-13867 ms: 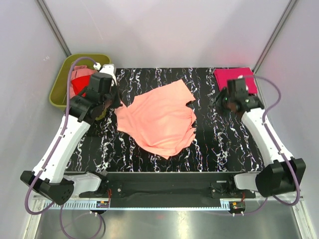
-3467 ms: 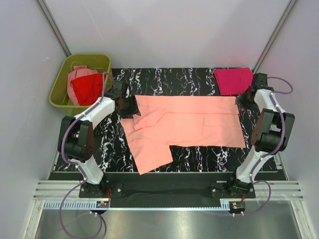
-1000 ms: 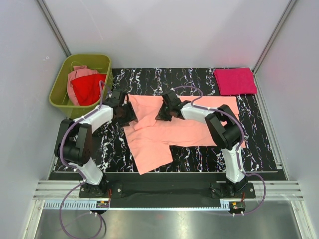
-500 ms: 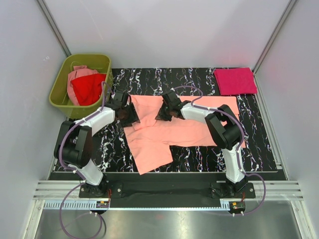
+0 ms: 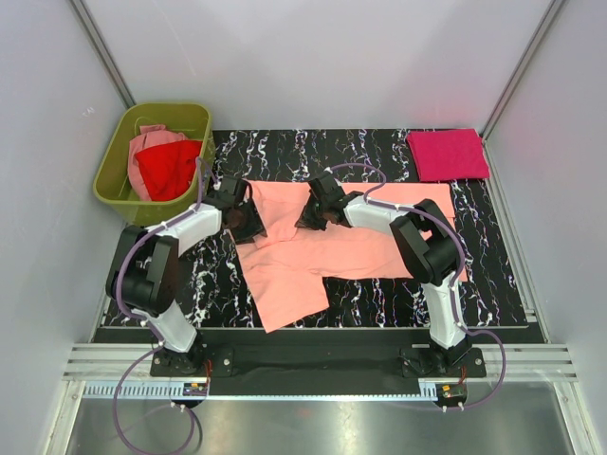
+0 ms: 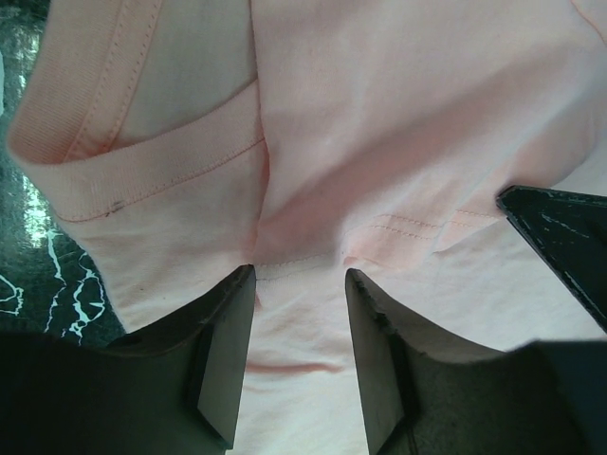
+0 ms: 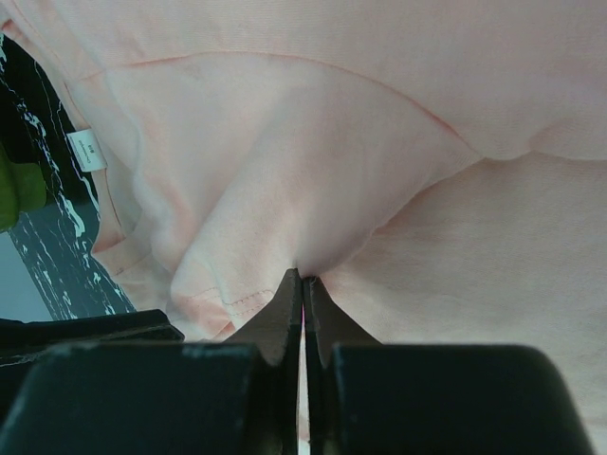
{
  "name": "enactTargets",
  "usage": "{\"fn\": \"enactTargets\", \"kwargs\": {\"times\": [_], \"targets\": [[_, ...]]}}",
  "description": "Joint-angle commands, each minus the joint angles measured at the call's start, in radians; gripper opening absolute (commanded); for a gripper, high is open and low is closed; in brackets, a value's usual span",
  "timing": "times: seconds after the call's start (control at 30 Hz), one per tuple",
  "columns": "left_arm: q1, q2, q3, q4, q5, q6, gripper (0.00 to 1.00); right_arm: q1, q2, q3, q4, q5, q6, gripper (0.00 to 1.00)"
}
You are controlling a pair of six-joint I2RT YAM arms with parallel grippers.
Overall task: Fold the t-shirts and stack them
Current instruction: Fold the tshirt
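A salmon-peach cloth t-shirt (image 5: 370, 237) lies half-folded lengthwise across the middle of the black marbled table (image 5: 332, 147), with one flap trailing toward the lower left. The right gripper (image 7: 302, 277) is pinched closed on a raised pleat near the shirt's upper centre. The left gripper (image 6: 299, 284), at the collar end, has its jaws apart over a seam and clamps nothing. A magenta-pink cloth t-shirt (image 5: 448, 154) sits folded at upper right, apparently finished. A red cloth t-shirt (image 5: 166, 171) and a dusty pink cloth t-shirt (image 5: 147, 144) lie crumpled in the olive-green plastic bin (image 5: 171, 106) at upper left, so most folding appears undone.

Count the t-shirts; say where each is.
4: salmon t-shirt spread mid-table; magenta t-shirt folded at the far right corner; red t-shirt and dusty pink t-shirt in the green bin, which may hide more.
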Motion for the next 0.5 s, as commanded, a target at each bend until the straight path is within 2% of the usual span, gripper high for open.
{"fn": "enactTargets", "kwargs": {"times": [0.0,0.1,0.23,0.27,0.3,0.37,0.47], "targets": [[-0.008,0.011,-0.006,0.042,-0.030,-0.018,0.47,0.012,-0.055,-0.003,0.033,0.015,-0.002,0.00],[-0.011,0.024,0.007,0.036,-0.041,-0.023,0.44,0.012,-0.057,-0.013,0.036,0.017,0.001,0.00],[-0.011,0.035,0.009,0.035,-0.038,-0.026,0.30,0.012,-0.063,-0.011,0.033,0.020,-0.002,0.00],[-0.011,0.034,0.008,0.039,-0.037,-0.027,0.24,0.012,-0.065,-0.013,0.033,0.018,-0.003,0.00],[-0.011,0.031,0.009,0.041,-0.035,-0.027,0.12,0.012,-0.066,-0.011,0.033,0.018,-0.005,0.00],[-0.011,0.029,0.024,0.017,-0.044,-0.024,0.00,0.012,-0.071,-0.003,0.024,0.020,-0.008,0.00],[-0.011,0.008,0.055,-0.017,-0.053,-0.018,0.00,0.011,-0.081,0.021,-0.018,0.023,-0.031,0.00]]}}
